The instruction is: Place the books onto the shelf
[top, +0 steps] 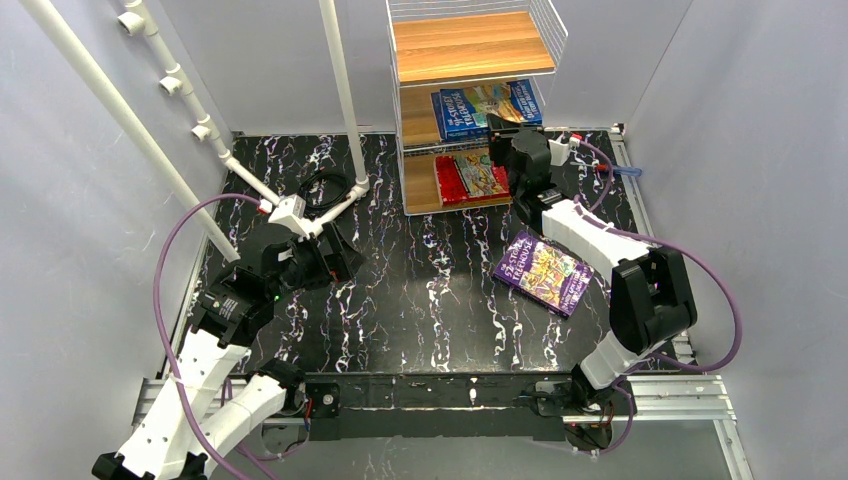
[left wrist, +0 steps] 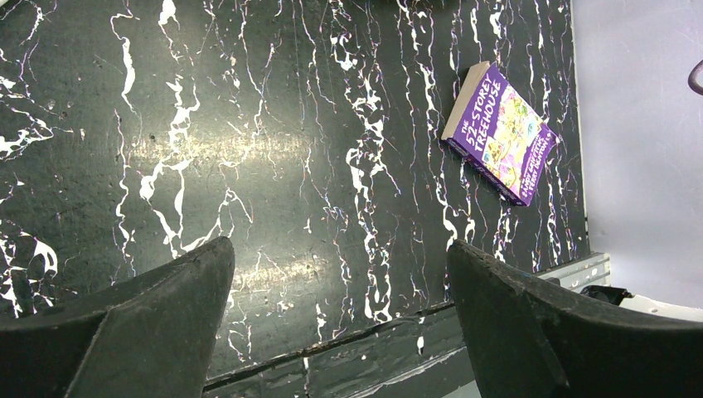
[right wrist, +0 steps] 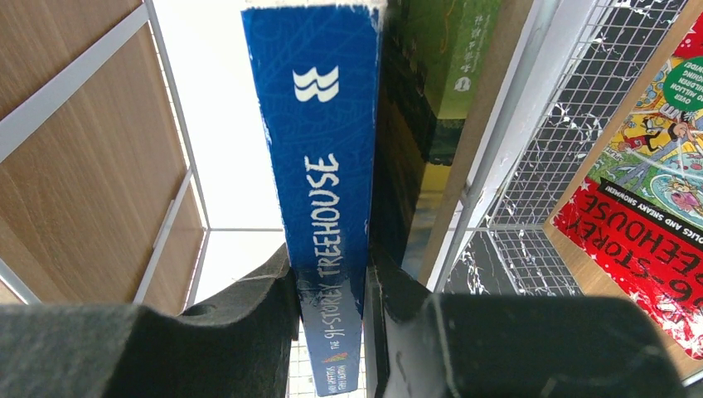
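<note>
Blue book (right wrist: 319, 207) clamped between right fingers (right wrist: 249, 319); left fingers (left wrist: 157, 327) spread wide.

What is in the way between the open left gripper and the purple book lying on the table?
Nothing visible. Only bare table lies between the left gripper and the purple book. The right arm passes on the book's far side toward the shelf, not across that path.

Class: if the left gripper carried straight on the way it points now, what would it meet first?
Most likely the bare black tabletop: the open left gripper looks down at it with nothing between its fingers. The purple book lies well off to the side.
</note>
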Controlling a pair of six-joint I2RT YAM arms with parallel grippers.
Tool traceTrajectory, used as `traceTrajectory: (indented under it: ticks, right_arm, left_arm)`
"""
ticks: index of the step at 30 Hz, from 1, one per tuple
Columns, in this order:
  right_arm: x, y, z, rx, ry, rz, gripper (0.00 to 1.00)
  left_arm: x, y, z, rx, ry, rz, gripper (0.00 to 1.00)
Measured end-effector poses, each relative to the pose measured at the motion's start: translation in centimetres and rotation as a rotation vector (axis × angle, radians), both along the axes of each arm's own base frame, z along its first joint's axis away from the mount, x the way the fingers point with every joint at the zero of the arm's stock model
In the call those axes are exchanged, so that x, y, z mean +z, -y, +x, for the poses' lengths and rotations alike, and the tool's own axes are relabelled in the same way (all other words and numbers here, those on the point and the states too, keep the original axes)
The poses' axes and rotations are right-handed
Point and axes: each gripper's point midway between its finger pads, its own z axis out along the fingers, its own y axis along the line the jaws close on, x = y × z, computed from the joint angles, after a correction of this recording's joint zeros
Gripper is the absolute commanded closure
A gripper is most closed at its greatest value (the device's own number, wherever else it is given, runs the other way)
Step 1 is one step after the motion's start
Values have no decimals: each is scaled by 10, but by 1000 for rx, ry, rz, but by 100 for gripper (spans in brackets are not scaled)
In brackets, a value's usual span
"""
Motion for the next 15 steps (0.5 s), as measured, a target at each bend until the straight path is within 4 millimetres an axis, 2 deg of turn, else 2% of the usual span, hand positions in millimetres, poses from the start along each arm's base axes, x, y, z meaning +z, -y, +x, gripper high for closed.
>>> traceTrajectory:
  ticks: [4,9,12,15]
  right_arm:
    - [-1,0,0,1,-2,5,97]
    - [-1,0,1,8,-3,9,46]
    - [1,2,2,2,0,22,27]
    - [10,4,3,2,30,45,15]
  left_arm:
    - [0,0,0,0,0,0,2]
    - [0,0,0,0,0,0,2]
    - [0,0,0,0,1,-1,2]
    - [0,0,0,0,2,-1,2]
